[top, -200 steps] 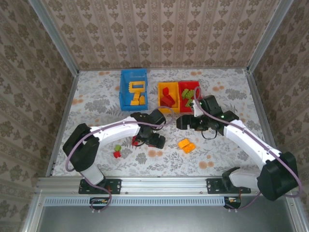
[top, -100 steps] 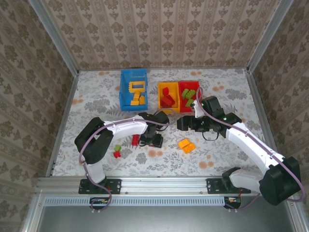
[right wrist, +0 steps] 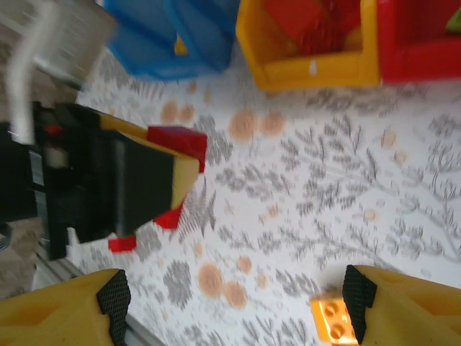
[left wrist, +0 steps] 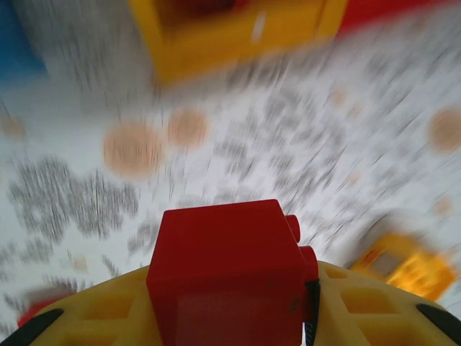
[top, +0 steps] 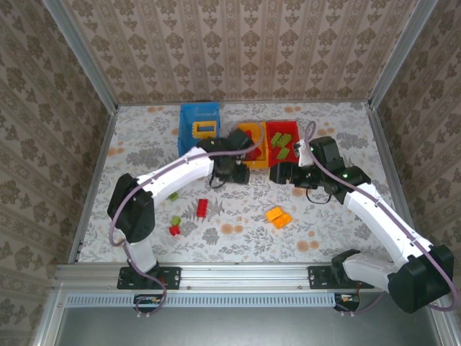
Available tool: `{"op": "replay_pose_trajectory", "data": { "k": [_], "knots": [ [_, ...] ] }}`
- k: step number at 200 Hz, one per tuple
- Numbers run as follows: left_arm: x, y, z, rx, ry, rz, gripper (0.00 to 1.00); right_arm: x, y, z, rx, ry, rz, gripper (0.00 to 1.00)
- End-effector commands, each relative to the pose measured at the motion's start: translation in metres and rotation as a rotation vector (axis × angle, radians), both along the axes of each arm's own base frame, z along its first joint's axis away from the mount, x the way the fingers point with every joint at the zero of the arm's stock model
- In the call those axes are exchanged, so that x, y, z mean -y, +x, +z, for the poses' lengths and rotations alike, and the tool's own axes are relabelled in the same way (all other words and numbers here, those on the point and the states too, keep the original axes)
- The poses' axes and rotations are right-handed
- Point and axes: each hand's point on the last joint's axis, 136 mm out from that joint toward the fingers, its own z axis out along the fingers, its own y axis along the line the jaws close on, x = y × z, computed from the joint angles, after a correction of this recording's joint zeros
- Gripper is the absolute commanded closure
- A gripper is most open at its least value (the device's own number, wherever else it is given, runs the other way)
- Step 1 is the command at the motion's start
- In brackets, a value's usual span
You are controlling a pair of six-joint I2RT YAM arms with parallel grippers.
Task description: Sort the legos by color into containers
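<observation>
L gripper (right wrist: pixel 184 156): clamping on red brick (left wrist: pixel 227 270), carrying it above table (top: pixel 331 144), just short of yellow-orange bin (right wrist: pixel 317 68); L wrist view is blurring.
R gripper (right wrist: pixel 232 294): fingers (right wrist: pixel 400 306) standing wide apart, nothing btwn; hovering over table in front of red bin (right wrist: pixel 418 61).
Blue bin (right wrist: pixel 166 50): sitting at L end of row, holding yellow pcs (top: pixel 204 125).
Yellow-orange bin: sitting mid-row, touching red bin; red pcs showing inside.
Red bin: sitting at R end of row, holding green bricks (top: pixel 282 151).
Orange bricks (top: pixel 278 216): lying on table, near side, beside R arm.
Loose red brick (top: pixel 202 207): lying on table below L arm.
Loose green brick (top: pixel 173 196): lying on table further L; second green pc and small red pc (top: pixel 174 231) lying just nearer.
</observation>
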Motion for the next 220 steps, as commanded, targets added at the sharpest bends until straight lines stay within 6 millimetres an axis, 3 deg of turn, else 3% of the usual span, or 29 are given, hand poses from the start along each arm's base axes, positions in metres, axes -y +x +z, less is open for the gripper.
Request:
{"op": "replay_pose_trajectory", "data": {
  "k": [1, 29, 66, 92, 108, 122, 141, 188, 220],
  "knots": [
    [0.011, 0.03, 0.008, 0.025, -0.003, -0.037, 0.59, 0.006, 0.032, 0.031, 0.071, 0.067, -0.112, 0.19],
    [0.035, 0.084, 0.023, 0.095, -0.047, -0.029, 0.6, 0.004, 0.061, 0.042, 0.064, 0.111, -0.153, 0.2],
    [0.05, 0.144, 0.006, 0.135, -0.077, 0.019, 0.61, 0.004, 0.08, 0.05, 0.038, 0.132, -0.174, 0.21],
    [0.059, 0.167, -0.008, 0.132, -0.122, 0.035, 0.6, 0.008, 0.079, 0.05, 0.033, 0.134, -0.182, 0.21],
    [0.067, 0.17, -0.016, 0.114, -0.155, 0.026, 0.53, 0.008, 0.076, 0.045, 0.021, 0.131, -0.18, 0.21],
    [0.072, 0.168, -0.02, 0.1, -0.169, 0.015, 0.4, 0.009, 0.073, 0.04, 0.007, 0.13, -0.178, 0.21],
    [0.071, 0.164, -0.016, 0.094, -0.165, 0.013, 0.35, 0.009, 0.072, 0.034, -0.003, 0.124, -0.178, 0.2],
    [0.057, 0.154, 0.042, 0.165, -0.192, 0.041, 0.33, 0.011, 0.066, 0.028, 0.005, 0.068, -0.142, 0.21],
    [0.027, 0.137, 0.087, 0.235, -0.201, 0.099, 0.33, -0.001, 0.051, 0.016, 0.032, -0.06, -0.04, 0.21]
  ]
}}
